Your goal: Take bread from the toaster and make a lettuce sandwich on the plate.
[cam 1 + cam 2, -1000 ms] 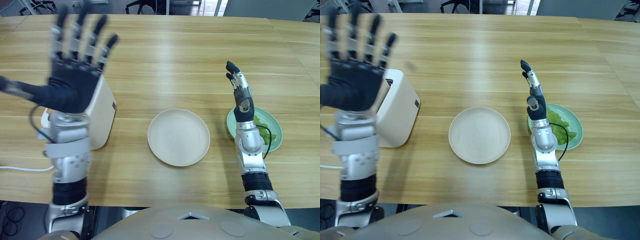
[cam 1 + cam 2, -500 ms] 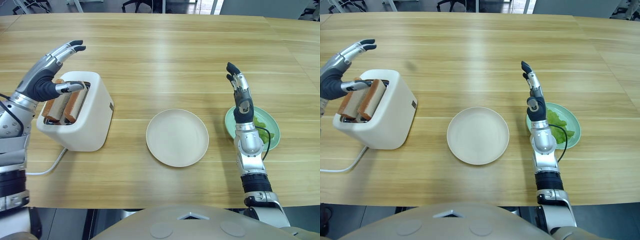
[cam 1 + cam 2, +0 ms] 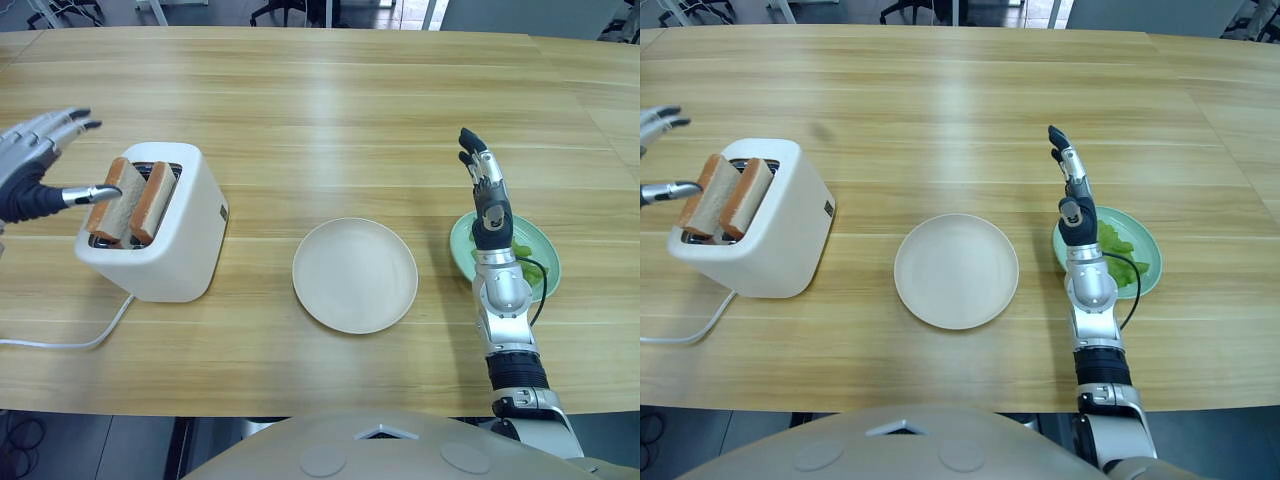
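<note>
A white toaster stands at the left of the table with two slices of bread sticking up from its slots. My left hand is open just left of the toaster, its thumb close to the outer slice, holding nothing. An empty beige plate lies in the middle. A green dish with lettuce sits at the right. My right hand stands upright and open at the dish's left rim, fingers straight.
The toaster's white cord trails off to the left along the table's front. Wide bare wooden table stretches behind the plate and toaster. Chair legs show beyond the far edge.
My left hand dropped from a raised spread pose in front of the camera to the toaster's left side, drawing further left. The right hand stayed almost still.
</note>
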Tool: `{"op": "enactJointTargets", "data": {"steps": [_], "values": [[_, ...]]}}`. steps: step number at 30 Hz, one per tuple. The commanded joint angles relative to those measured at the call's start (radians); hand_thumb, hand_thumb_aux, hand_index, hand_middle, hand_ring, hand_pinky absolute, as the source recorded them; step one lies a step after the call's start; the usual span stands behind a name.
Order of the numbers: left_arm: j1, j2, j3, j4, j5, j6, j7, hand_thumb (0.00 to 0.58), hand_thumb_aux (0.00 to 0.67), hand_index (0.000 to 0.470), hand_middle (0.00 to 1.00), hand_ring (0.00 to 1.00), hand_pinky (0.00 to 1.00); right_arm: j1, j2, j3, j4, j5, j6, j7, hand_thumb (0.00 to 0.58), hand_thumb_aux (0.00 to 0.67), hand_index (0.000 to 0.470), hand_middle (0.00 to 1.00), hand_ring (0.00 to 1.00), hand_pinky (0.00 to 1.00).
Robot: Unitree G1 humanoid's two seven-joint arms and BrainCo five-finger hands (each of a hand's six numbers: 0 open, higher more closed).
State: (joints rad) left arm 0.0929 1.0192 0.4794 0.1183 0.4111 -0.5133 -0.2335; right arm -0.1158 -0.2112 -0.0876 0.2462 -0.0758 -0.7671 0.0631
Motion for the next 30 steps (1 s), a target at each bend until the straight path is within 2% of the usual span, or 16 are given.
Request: {"op": "enactJointTargets", "data": {"steps": [1, 11, 20, 26, 30], "values": [[0.025, 0.002, -0.042, 0.040, 0.022, 0.019, -0.010, 0.000, 0.000, 0.000, 0.00, 0.00, 0.00, 0.011, -0.014, 0.002, -0.040, -0.003, 0.020, 0.009, 0.000, 0.000, 0.000, 0.00, 0.00, 0.00], [0.052, -0.001, -0.104, 0.094, 0.008, 0.027, -0.015, 0.000, 0.000, 0.000, 0.00, 0.00, 0.00, 0.027, -0.019, 0.005, -0.076, 0.001, 0.043, 0.017, 0.000, 0.000, 0.000, 0.00, 0.00, 0.00], [-0.012, 0.039, -0.113, 0.207, 0.007, 0.020, 0.026, 0.000, 0.000, 0.000, 0.00, 0.00, 0.00, 0.029, -0.019, 0.008, -0.085, 0.001, 0.055, 0.022, 0.000, 0.000, 0.000, 0.00, 0.00, 0.00], [-0.012, 0.013, -0.069, 0.169, -0.164, -0.064, -0.008, 0.000, 0.000, 0.000, 0.00, 0.00, 0.00, 0.030, -0.021, 0.008, -0.084, 0.003, 0.058, 0.027, 0.000, 0.000, 0.000, 0.00, 0.00, 0.00], [-0.018, 0.042, -0.082, 0.224, -0.071, -0.013, 0.049, 0.000, 0.000, 0.000, 0.00, 0.00, 0.00, 0.027, -0.024, 0.006, -0.080, 0.007, 0.059, 0.033, 0.000, 0.000, 0.000, 0.00, 0.00, 0.00]]}}
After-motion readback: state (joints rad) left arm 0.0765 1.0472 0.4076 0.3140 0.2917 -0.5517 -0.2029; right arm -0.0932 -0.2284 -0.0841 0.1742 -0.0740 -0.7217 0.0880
